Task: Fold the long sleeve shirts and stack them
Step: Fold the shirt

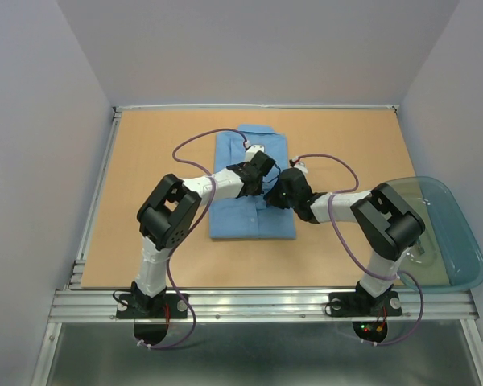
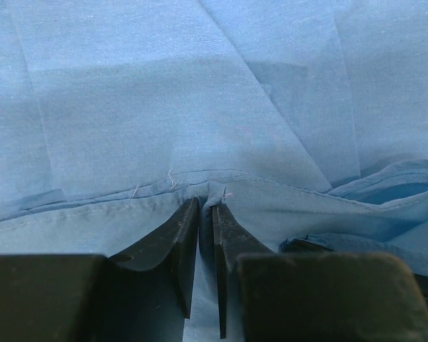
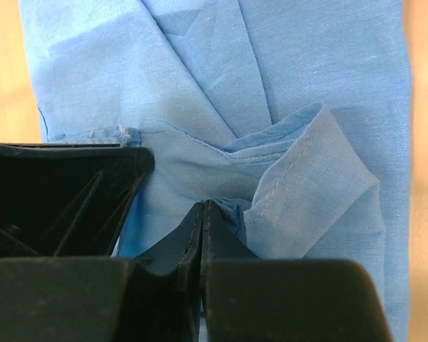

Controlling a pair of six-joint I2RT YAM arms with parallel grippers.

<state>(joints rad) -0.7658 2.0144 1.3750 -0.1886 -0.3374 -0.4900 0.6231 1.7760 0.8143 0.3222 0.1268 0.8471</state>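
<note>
One light blue long sleeve shirt (image 1: 243,149) lies folded into a rectangle in the middle of the tan table (image 1: 354,145). Both grippers meet over its middle. My left gripper (image 1: 266,172) presses down on the cloth; in the left wrist view its jaws (image 2: 207,204) stand almost together, pinching a stitched hem edge of the shirt (image 2: 164,107). My right gripper (image 1: 279,193) comes in from the right. Its jaws (image 3: 202,205) are shut, with a bunched fold of the shirt (image 3: 200,71) caught at the tips and a loose hemmed flap (image 3: 310,192) standing up beside them.
A translucent teal tub (image 1: 459,245) sits at the table's right front corner, overhanging the edge. Purple cables loop over both arms. Grey walls close in on three sides, and a metal rail (image 1: 266,301) runs along the near edge.
</note>
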